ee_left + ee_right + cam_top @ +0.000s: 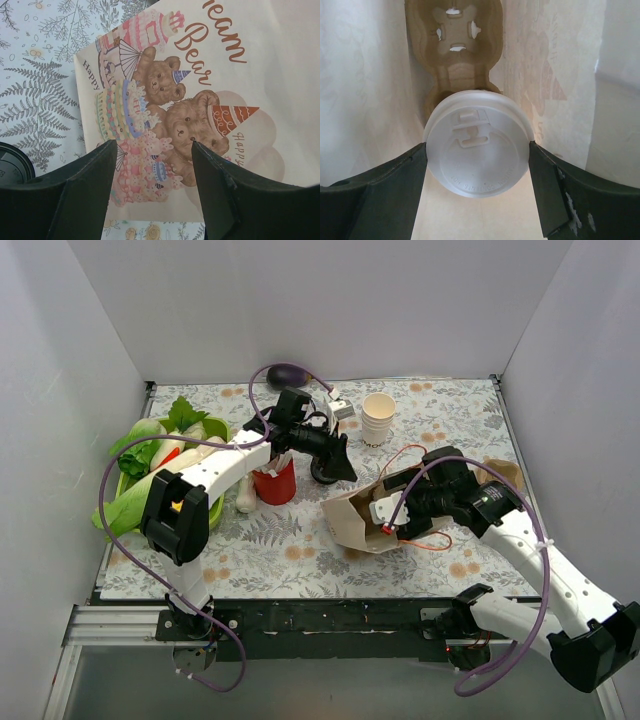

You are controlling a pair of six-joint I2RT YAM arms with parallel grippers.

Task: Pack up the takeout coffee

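The takeout coffee (477, 145), a cup under a round white lid, sits in a brown cardboard carrier (455, 60) inside the cream paper bag (355, 520). My right gripper (477, 150) reaches into the bag's mouth, and both fingers press the lid's rim from either side. In the top view the cup is hidden by the bag, and the right gripper (385, 515) is partly inside it. My left gripper (154, 145) hangs open over the bag's bear-printed side (240, 75), with nothing between its fingers. It is at the bag's far edge (335, 468).
A stack of lidless cream cups (378, 418) stands at the back. A red cup (275, 483) stands under the left arm, beside a green basket of vegetables (150, 470). A dark eggplant (290, 372) lies at the far wall. A black lid (12, 162) lies left of the bag.
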